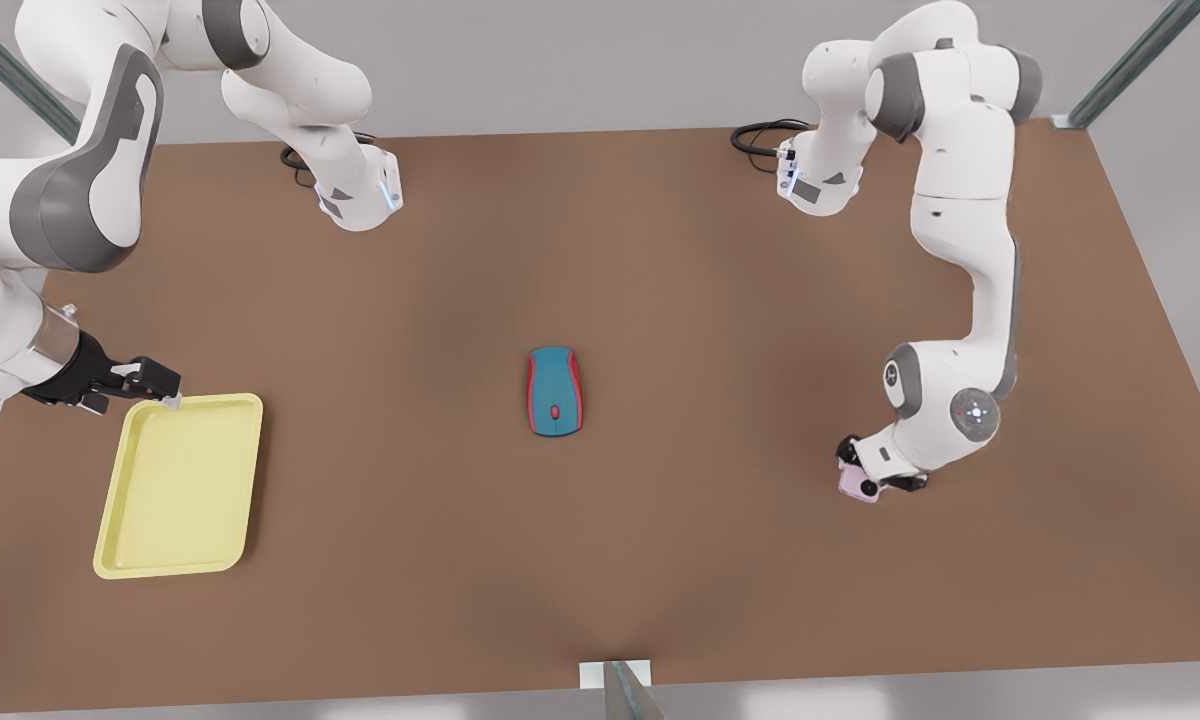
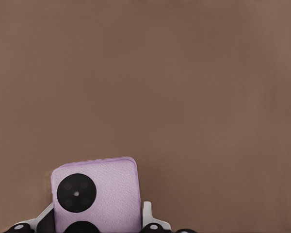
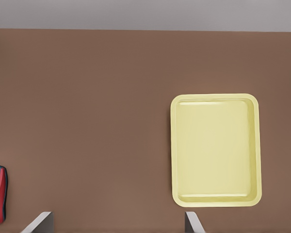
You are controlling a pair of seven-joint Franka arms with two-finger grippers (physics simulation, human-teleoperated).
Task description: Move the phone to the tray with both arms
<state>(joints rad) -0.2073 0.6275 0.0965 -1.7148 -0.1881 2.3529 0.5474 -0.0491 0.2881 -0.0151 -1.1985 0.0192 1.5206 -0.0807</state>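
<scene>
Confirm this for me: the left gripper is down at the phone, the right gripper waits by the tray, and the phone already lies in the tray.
Wrong on the last point. The front view shows the phone on the table at the left gripper, far from the tray, with the mouse between them. The rest holds: the right gripper waits by the tray's corner, fingers apart.

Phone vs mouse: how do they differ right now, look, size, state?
The phone is pale pink and nearly square with black camera circles; the mouse is teal with red trim and an elongated oval. The phone is smaller than the mouse. The phone sits between the fingers of the left hand at the front view's right, while the mouse lies free at mid-table, no hand near. Both are outside the tray.
</scene>
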